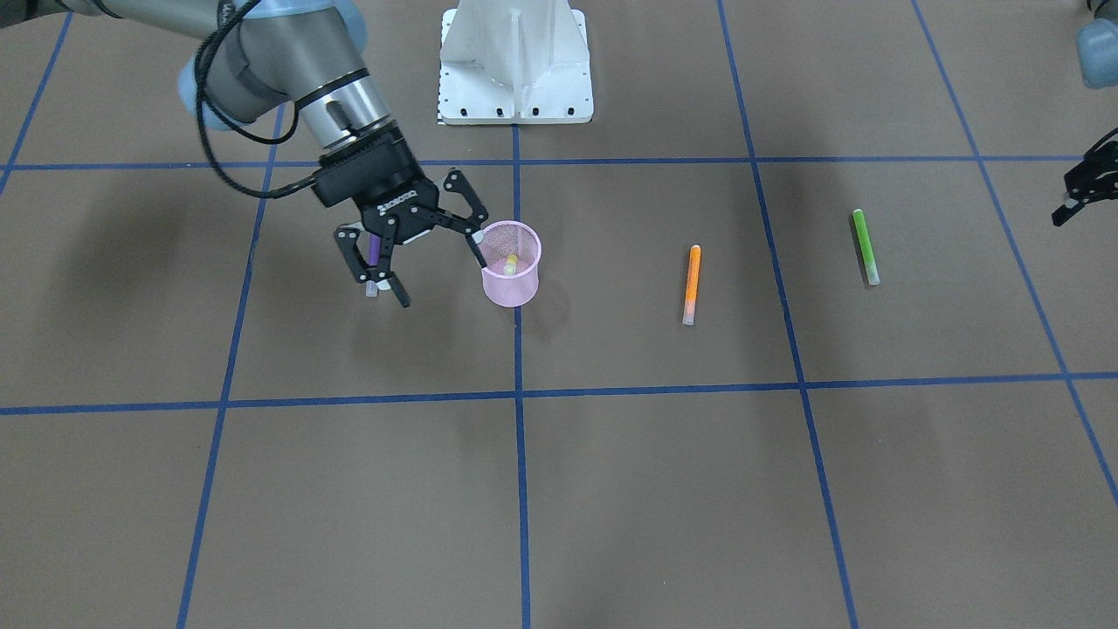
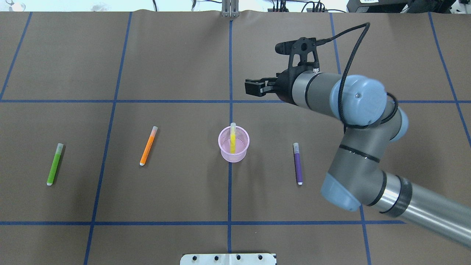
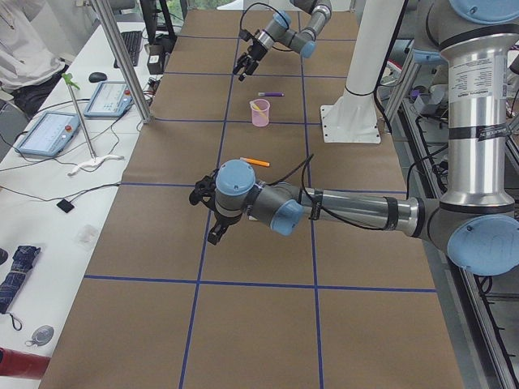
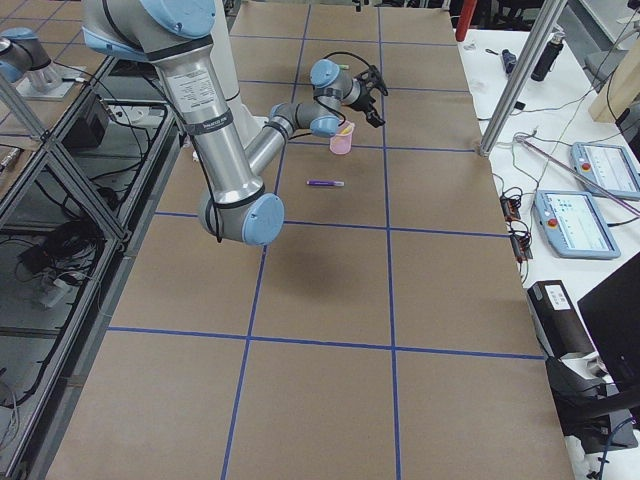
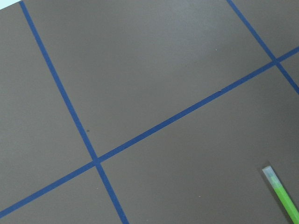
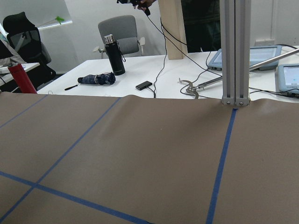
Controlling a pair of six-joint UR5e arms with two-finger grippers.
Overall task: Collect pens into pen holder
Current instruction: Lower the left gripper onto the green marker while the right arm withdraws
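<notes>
To the right of the pen holder (image 2: 239, 156), slightly nearer the robot, lies the purple pen (image 2: 297, 163). Beyond the holder hangs the right gripper (image 1: 444, 281), spread wide and empty. Swinging back carelessly, a finger might topple the holder, spilling the yellow pen (image 2: 233, 141).

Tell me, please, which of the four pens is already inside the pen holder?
The yellow pen: it leans inside the pen holder, while the purple pen, orange pen and green pen lie flat outside.
</notes>
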